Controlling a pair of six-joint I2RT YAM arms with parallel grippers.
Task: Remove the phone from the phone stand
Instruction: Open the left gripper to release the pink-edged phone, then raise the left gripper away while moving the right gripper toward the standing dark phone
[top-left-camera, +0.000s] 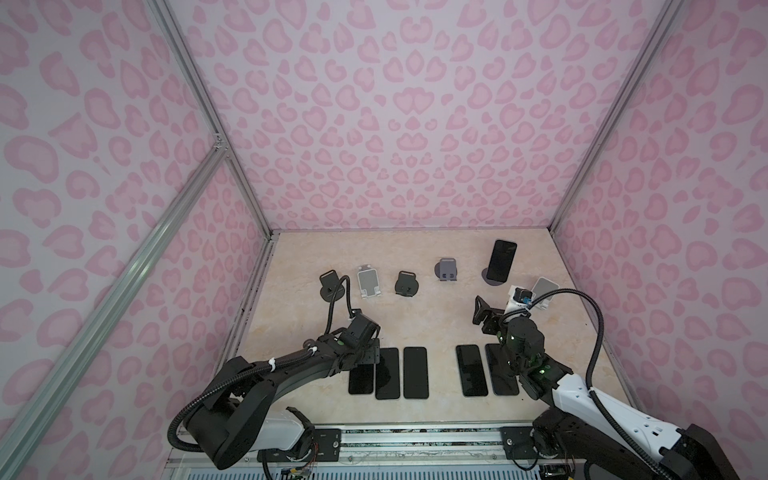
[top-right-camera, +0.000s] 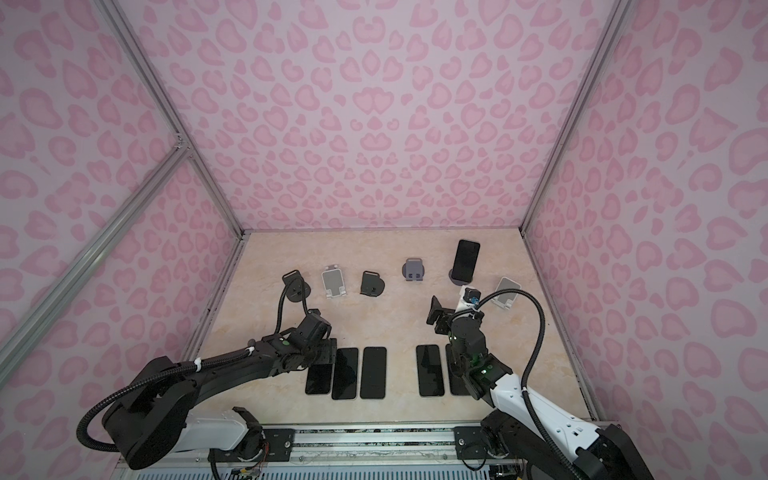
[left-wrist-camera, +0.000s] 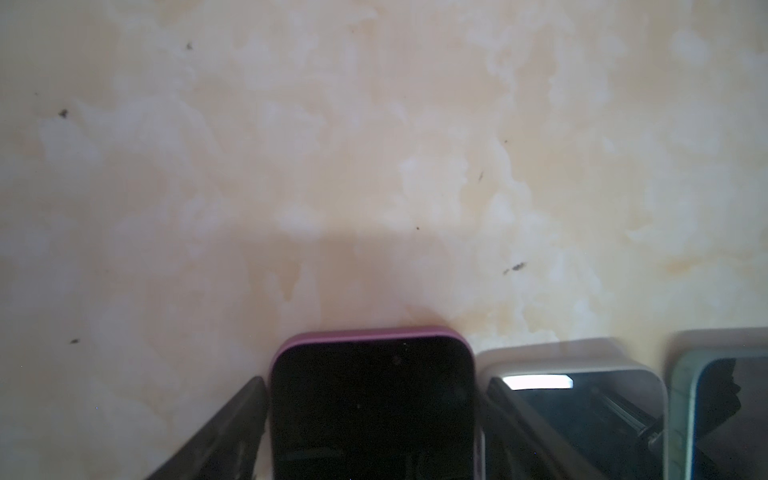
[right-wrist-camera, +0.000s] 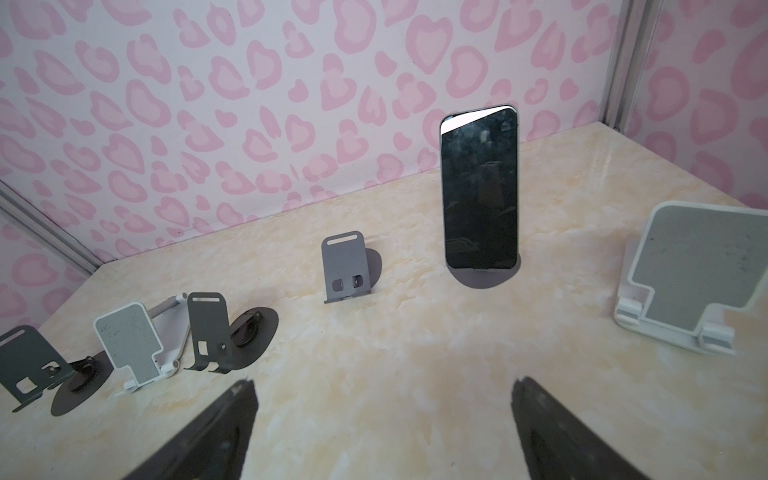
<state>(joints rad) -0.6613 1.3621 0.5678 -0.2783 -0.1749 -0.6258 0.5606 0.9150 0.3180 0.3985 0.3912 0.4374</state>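
The left arm (top-left-camera: 291, 372) and right arm (top-left-camera: 582, 395) are black-jointed with white shell sections, ribbed black hoses (top-left-camera: 598, 332), white cable ties (top-left-camera: 272, 364) and green indicator lights (top-left-camera: 541, 371), and the right gripper (right-wrist-camera: 382, 415) has black wedge-shaped fingers (right-wrist-camera: 216, 436).

Left arm (top-left-camera: 291, 374): stretched from the near-left corner of the tabletop (top-left-camera: 436, 324), wrist bent down, low.
Left gripper (left-wrist-camera: 374, 381): pointing down, fingers spread; grip unclear.
Right arm (top-left-camera: 582, 399): from the near-right corner, wrist raised.
Right gripper (right-wrist-camera: 384, 381): spread wide, empty, facing the far edge.
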